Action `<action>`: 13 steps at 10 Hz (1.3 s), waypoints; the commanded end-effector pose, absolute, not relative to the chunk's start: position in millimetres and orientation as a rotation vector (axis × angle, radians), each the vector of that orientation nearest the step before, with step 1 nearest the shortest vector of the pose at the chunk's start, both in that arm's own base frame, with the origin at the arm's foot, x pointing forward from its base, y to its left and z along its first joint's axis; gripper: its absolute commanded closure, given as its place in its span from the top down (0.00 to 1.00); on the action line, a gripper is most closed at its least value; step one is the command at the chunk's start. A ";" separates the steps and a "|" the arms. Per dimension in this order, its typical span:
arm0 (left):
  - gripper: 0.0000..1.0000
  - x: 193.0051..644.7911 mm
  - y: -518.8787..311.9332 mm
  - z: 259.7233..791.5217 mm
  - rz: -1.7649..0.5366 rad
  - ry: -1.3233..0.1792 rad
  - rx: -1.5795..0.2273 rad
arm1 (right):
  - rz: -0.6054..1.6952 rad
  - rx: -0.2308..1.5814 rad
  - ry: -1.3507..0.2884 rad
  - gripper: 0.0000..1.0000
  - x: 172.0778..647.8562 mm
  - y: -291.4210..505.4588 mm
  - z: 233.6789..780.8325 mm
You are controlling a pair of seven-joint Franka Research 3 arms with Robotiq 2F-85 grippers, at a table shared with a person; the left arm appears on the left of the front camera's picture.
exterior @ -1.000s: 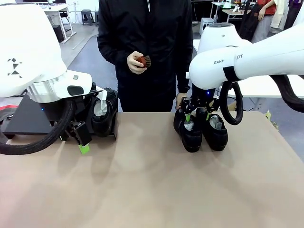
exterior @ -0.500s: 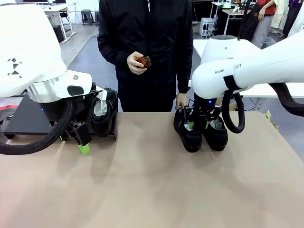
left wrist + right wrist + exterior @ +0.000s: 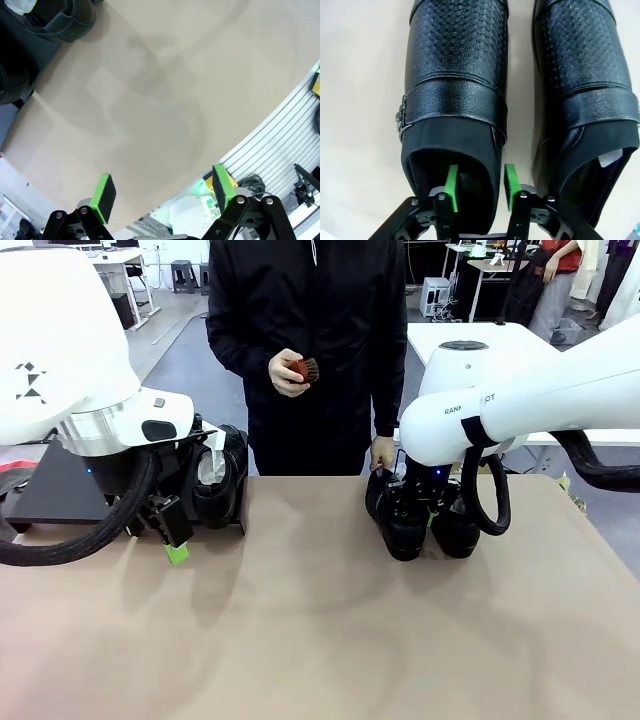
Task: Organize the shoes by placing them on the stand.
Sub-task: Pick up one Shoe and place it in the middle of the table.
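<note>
Two glossy black shoes stand side by side on the table, one (image 3: 404,532) (image 3: 457,65) left of the other (image 3: 458,532) (image 3: 585,60). My right gripper (image 3: 408,502) (image 3: 481,187) is down at the left shoe's heel, half open and closing. One green pad is inside the shoe's opening, the other outside its side wall. At the far left, more black shoes (image 3: 218,480) (image 3: 60,20) with white stuffing sit on the low black stand (image 3: 50,490). My left gripper (image 3: 177,552) (image 3: 162,190) hangs open and holds nothing, just in front of the stand.
A person in black stands at the far edge, holding a small reddish-brown brush (image 3: 303,368) in one hand; the other hand (image 3: 380,452) hangs near the pair of shoes. The tan tabletop (image 3: 300,620) lies bare between the arms and toward the front edge.
My right arm has come down, and its gripper has dropped from just above the pair onto the left shoe's heel. The left arm and the person have stayed still.
</note>
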State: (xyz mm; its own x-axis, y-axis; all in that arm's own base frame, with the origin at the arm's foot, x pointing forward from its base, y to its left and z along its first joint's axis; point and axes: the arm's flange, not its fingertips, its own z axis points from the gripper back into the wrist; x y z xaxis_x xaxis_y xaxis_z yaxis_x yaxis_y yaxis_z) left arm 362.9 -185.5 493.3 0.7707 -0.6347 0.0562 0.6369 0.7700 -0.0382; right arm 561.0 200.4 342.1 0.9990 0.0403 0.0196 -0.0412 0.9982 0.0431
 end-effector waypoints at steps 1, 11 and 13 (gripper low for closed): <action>1.00 362.1 -181.6 493.9 -0.700 -0.042 -0.053 | 0.068 0.037 -0.050 0.05 561.0 197.5 342.6; 1.00 362.1 -181.6 493.9 -0.700 -0.042 -0.053 | 0.001 0.132 -0.035 0.00 464.7 228.7 435.3; 1.00 362.1 -181.6 493.9 -0.700 -0.042 -0.053 | -0.009 0.160 0.059 0.00 410.4 247.7 434.4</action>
